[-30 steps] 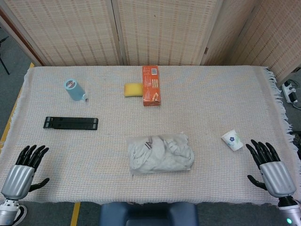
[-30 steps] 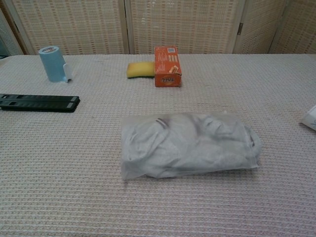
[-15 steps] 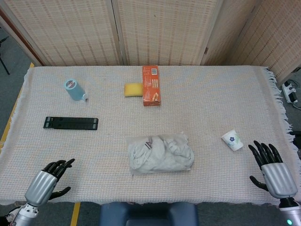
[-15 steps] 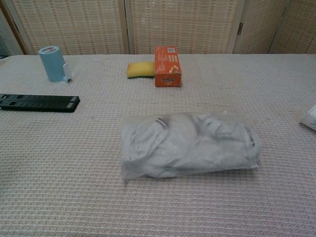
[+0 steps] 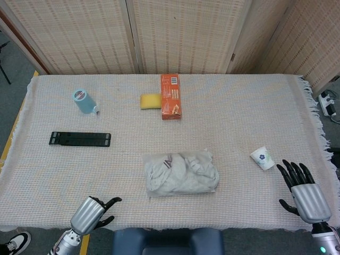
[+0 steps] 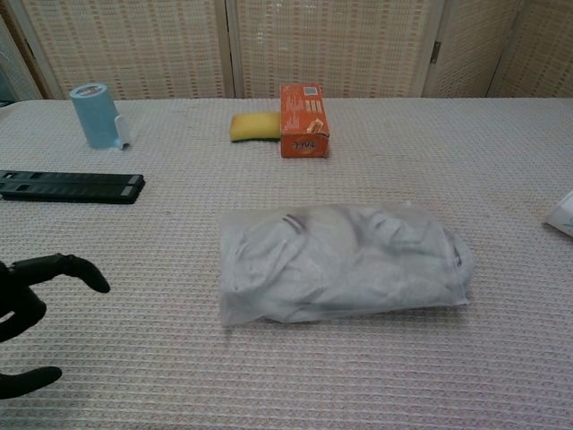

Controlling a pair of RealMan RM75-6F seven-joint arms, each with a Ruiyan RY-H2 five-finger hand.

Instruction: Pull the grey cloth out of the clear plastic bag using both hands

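The clear plastic bag (image 5: 180, 173) (image 6: 340, 262) lies flat in the middle of the table near its front, with the crumpled grey cloth (image 5: 178, 170) (image 6: 331, 255) fully inside it. My left hand (image 5: 91, 212) (image 6: 27, 313) hovers at the table's front edge, well to the left of the bag, fingers apart and empty. My right hand (image 5: 303, 188) stands at the front right corner, fingers spread, holding nothing, far right of the bag. Neither hand touches the bag.
An orange box (image 5: 170, 96) and a yellow sponge (image 5: 150, 101) lie at the back centre. A blue tape dispenser (image 5: 83, 101) stands back left, a black flat bar (image 5: 79, 138) at the left. A small white paper cup (image 5: 262, 158) lies on its side right of the bag.
My left hand has swept rightward along the front edge toward the bag and now shows in the chest view. The right hand has dropped slightly. The bag has not moved.
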